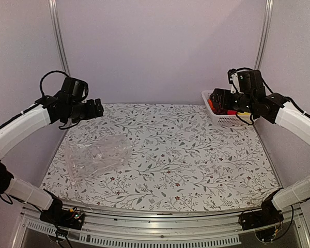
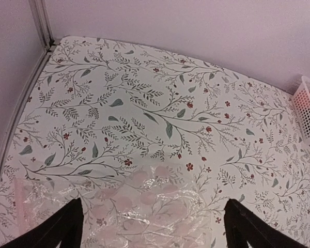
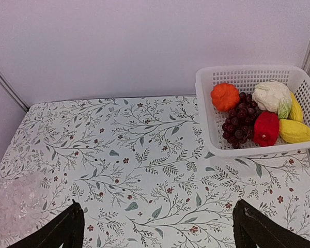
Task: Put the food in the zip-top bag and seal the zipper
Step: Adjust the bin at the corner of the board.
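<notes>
While the food (image 3: 266, 126) sits in the far-right basket (image 3: 204, 103), the left end effector (image 2: 155, 227) and right end effector (image 3: 160, 230) gape wide, empty.

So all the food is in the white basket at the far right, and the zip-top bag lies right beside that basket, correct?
No. The food is in the white basket at the far right, but the zip-top bag lies apart from it, at the near left. The top external view shows this.
</notes>
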